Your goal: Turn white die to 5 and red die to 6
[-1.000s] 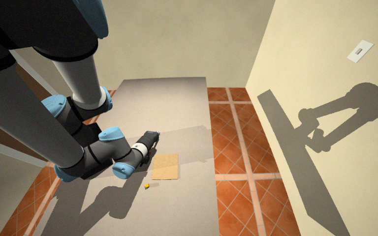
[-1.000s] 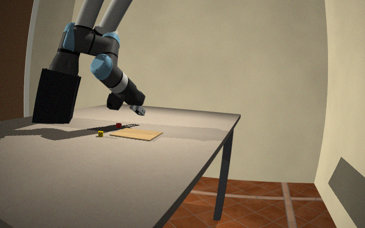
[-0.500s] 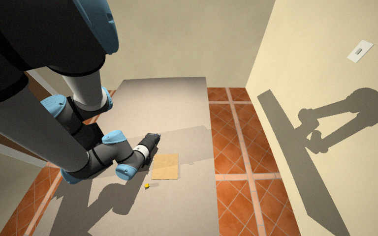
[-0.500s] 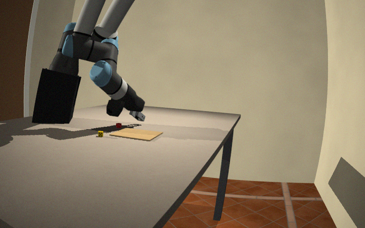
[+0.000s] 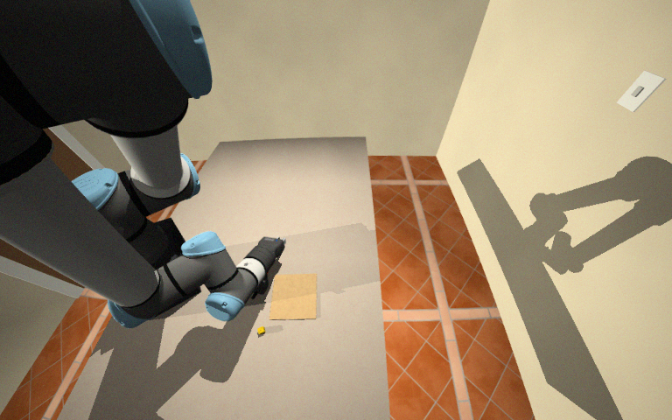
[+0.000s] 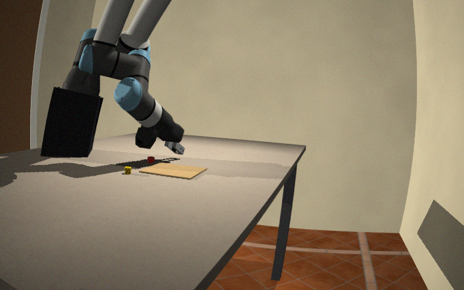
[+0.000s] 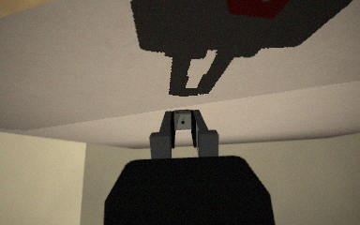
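Nearest in the exterior view: small yellow die with black pips, on the grey table top just off the near-left corner of the mat. Off the mat is fine; it only needs to show the same face at the end, so best left alone.

Next: flat tan rectangular mat, lying flat, nothing on it yet.

Behind the mat's left edge: small red die, on the table in the arm's shadow, not on the mat. Top face unreadable at this size.

Above and just behind the mat: two-finger grey gripper, tilted down toward the table, clamped on the small white cube die. It's held in the air, clear of the surface, pinched on two opposite sides near the fingertips. The face toward the wrist camera shows one dark pip; other faces hidden. My read: it's being carried or reoriented so 5 ends up on top before set-down on the mat.
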Action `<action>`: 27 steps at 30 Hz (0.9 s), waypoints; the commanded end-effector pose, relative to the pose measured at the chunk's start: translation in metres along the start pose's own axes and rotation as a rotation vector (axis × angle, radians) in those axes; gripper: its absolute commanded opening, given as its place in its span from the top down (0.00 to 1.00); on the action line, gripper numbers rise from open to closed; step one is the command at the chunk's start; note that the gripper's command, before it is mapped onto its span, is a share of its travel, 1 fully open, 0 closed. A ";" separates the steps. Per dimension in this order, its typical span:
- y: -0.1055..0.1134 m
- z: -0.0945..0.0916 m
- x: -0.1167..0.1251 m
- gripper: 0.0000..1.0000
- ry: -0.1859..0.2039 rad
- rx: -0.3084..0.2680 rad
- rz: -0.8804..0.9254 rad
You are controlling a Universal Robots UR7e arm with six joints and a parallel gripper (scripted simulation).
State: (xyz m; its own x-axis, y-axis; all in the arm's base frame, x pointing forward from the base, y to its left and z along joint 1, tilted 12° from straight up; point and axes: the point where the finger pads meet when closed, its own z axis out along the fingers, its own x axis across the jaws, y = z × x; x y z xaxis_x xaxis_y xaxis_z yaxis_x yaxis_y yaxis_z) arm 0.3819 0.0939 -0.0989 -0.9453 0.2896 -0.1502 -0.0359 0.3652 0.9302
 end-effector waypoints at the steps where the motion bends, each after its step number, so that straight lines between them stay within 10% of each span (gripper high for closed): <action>1: 0.000 0.000 0.000 0.66 0.000 0.000 -0.001; 27: -0.002 0.001 0.000 0.66 0.000 0.000 -0.001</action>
State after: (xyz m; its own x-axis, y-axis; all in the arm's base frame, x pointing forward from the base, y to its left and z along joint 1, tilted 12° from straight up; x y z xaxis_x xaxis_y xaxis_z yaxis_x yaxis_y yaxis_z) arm 0.3821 0.0940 -0.0998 -0.9453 0.2896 -0.1503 -0.0360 0.3653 0.9302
